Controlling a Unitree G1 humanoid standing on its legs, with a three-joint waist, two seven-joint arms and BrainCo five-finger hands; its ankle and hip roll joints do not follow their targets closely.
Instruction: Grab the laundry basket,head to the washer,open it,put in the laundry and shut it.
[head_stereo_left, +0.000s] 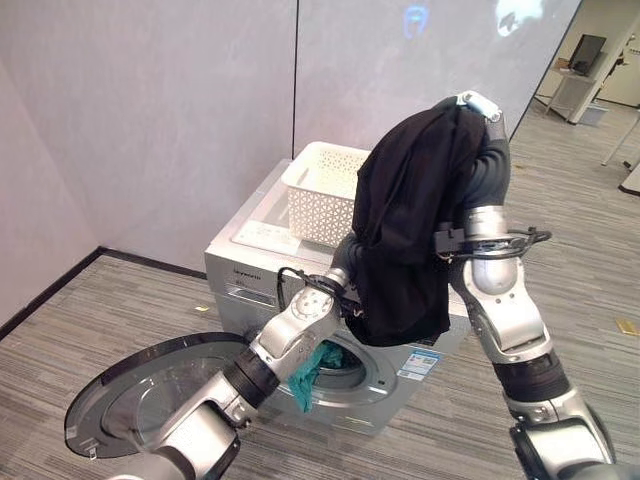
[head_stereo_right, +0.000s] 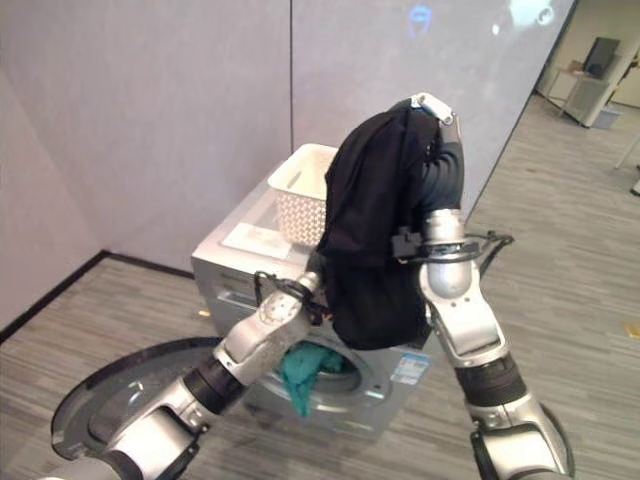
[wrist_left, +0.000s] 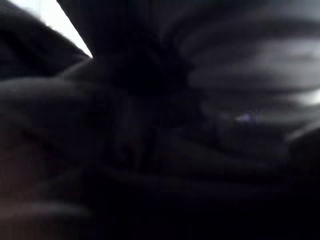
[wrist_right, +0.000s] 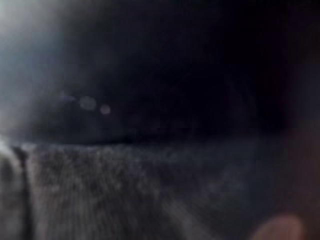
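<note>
Matt black cloth (head_stereo_left: 405, 230), perforated white plastic basket (head_stereo_left: 318, 190), smooth silver-grey washer (head_stereo_left: 250, 262), teal cloth (head_stereo_left: 313, 372).

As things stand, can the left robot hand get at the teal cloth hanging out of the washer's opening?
Probably not cleanly. The black garment hangs from the raised right robot hand and drapes over the left robot hand's end, above the teal cloth in the washer opening. The open door lies clear, to the side.

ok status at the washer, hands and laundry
Right hand raised, black garment draped over it. Left hand hidden behind the garment. Washer door open, teal cloth hanging from the drum, basket on top.
</note>
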